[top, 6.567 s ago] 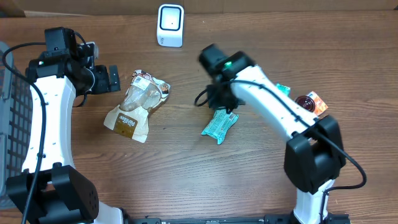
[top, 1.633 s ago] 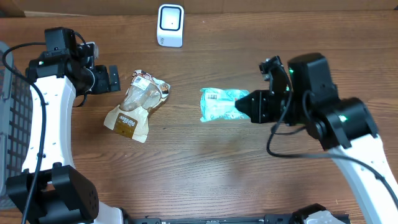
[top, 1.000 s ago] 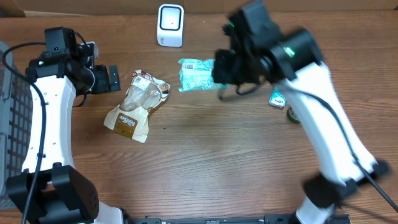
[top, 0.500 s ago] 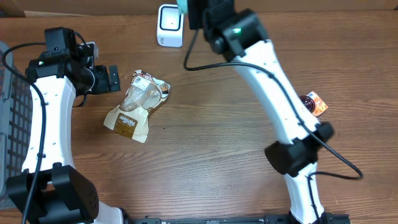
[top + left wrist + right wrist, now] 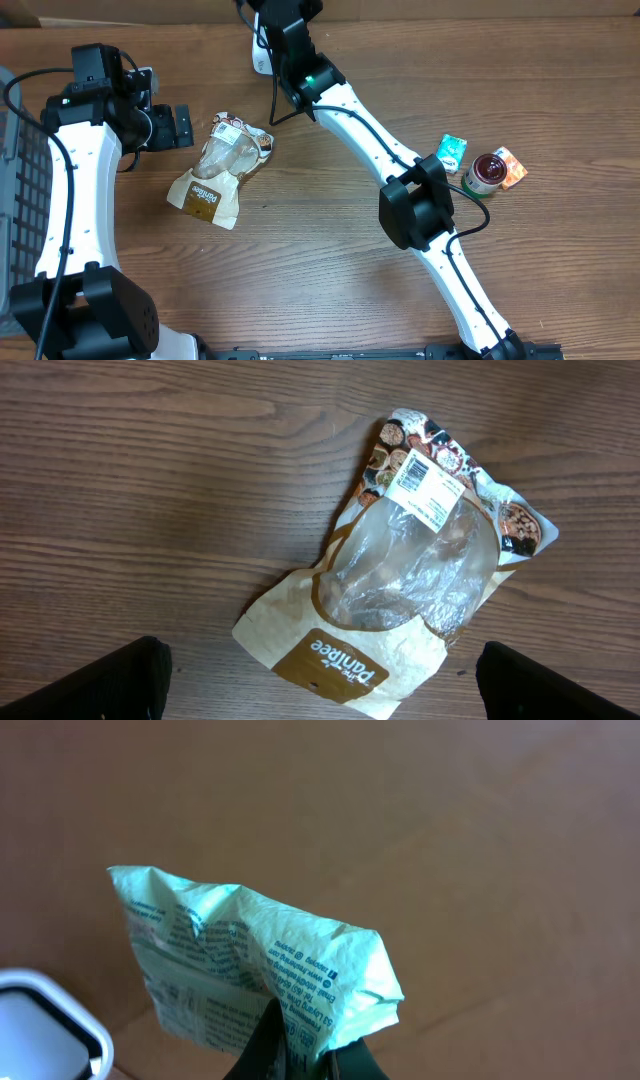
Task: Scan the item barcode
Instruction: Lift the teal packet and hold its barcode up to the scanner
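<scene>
Wooden worktop (image 5: 300,270): bare stretch across near centre. Right fingers (image 5: 262,1055) clamped on lower edge of mint packet (image 5: 230,965), beside scanner (image 5: 40,1030) at far edge. Left fingers (image 5: 183,125) spread wide, empty, near brown bag (image 5: 220,165).

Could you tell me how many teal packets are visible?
2: one teal packet pinched in the right claw by the scanner; a second teal packet beside the jar.

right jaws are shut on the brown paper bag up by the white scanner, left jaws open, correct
Not quite: the right jaws are shut on a mint-green packet, not the brown paper bag, which lies on the table below the open left jaws. The right wrist view shows the packet pinched beside the white scanner. The rest holds.
</scene>
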